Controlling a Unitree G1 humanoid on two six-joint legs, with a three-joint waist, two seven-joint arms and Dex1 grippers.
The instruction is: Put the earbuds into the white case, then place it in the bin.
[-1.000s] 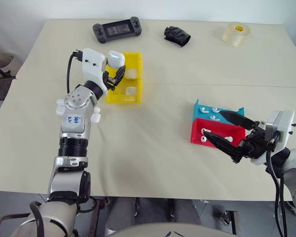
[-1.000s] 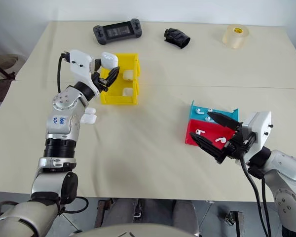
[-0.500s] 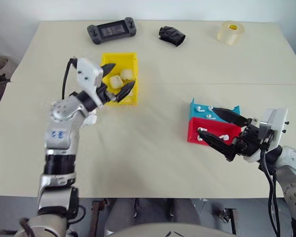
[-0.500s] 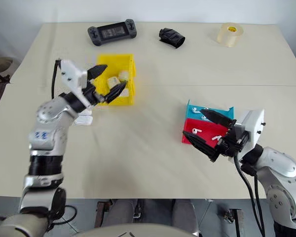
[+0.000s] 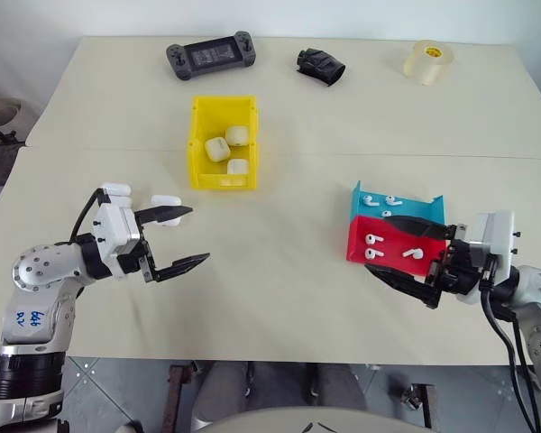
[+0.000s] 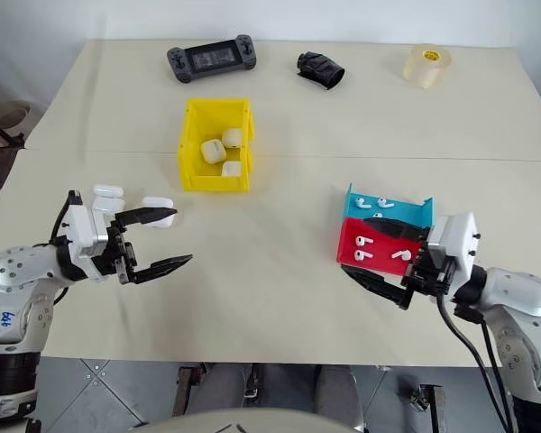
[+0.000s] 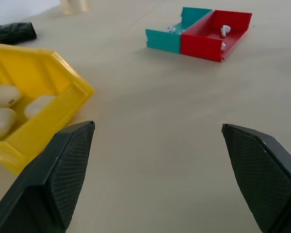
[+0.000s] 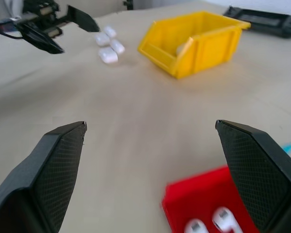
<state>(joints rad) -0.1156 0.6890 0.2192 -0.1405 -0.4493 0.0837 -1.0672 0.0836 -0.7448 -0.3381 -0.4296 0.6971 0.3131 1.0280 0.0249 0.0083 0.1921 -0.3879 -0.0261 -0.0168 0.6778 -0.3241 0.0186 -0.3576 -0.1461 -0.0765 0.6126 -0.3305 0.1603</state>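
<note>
Now the yellow bin (image 5: 222, 153) sits toward the far left part of the table (image 5: 279, 298) with three white cases (image 5: 226, 150) inside it. Two more cases (image 5: 141, 196) lie near the left edge, just beyond the left gripper (image 5: 182, 237), whose jaws are spread wide and empty above the tabletop. Near the right edge, the red tray (image 5: 393, 248) and blue tray (image 5: 397, 204) touch each other, both holding earbuds (image 5: 373, 241). The right gripper (image 5: 408, 255) hangs over the red tray, jaws spread wide, gripping nothing.
</note>
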